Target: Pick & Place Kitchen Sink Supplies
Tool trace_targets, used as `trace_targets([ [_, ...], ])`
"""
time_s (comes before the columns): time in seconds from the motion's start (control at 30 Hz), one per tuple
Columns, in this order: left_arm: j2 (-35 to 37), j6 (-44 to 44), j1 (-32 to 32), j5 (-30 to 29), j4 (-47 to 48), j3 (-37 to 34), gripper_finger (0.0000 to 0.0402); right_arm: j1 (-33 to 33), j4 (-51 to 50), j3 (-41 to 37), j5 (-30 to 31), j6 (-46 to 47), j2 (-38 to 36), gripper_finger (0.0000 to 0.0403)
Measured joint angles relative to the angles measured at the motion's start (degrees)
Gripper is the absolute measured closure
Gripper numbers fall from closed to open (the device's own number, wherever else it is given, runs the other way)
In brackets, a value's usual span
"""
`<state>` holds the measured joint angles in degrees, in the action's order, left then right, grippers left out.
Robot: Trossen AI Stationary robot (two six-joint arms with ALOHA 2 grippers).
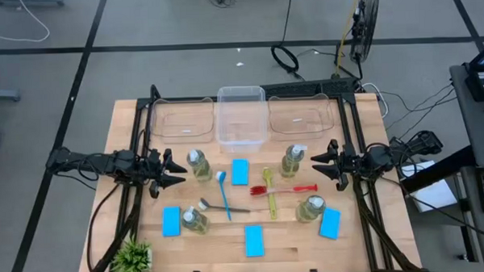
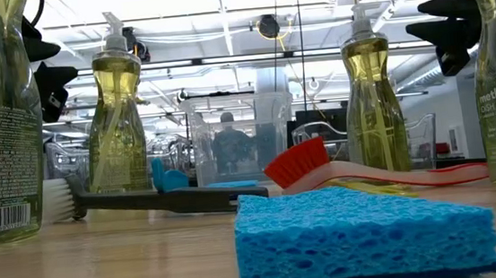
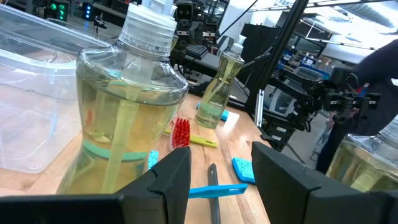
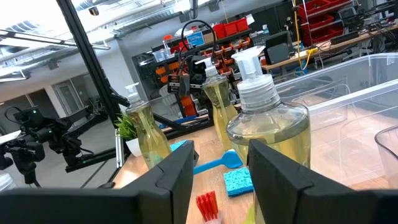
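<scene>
Two grippers hovering parted and empty, left gripper [image 1: 181, 168] facing a soap bottle [image 1: 199, 164] at three o'clock, right gripper [image 1: 315, 162] facing another bottle [image 1: 291, 161] at nine o'clock, probably needing closing in before any pinch.

Both arms hover level and face inward — left pincer [image 1: 178, 169] and right pincer [image 1: 317, 162] parted, empty.
</scene>
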<state>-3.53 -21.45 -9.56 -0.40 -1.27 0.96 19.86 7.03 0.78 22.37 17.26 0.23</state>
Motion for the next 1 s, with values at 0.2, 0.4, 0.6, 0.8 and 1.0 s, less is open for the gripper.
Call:
trace_targets([
  [0.2, 0.0, 0.0, 0.0, 0.0, 0.0, 0.0, 0.0231, 0.0, 0.4, 0.0, 0.0, 0.0, 0.0, 0.0261],
  [0.4, 0.0, 0.0, 0.0, 0.0, 0.0, 0.0, 0.0231, 0.0, 0.5, 0.0, 0.0, 0.0, 0.0, 0.0261],
  [0.6, 0.0, 0.0, 0.0, 0.0, 0.0, 0.0, 0.0231, 0.0, 0.5, 0.0, 0.0, 0.3, 0.0, 0.0261],
  [0.8, 0.0, 0.0, 0.0, 0.0, 0.0, 0.0, 0.0231, 0.0, 0.5, 0.0, 0.0, 4.6, 0.0, 0.0261],
  [1.0, 0.0, 0.0, 0.0, 0.0, 0.0, 0.0, 0.0231, 0.0, 0.5, 0.0, 0.0, 11.6, 0.0, 0.0261],
])
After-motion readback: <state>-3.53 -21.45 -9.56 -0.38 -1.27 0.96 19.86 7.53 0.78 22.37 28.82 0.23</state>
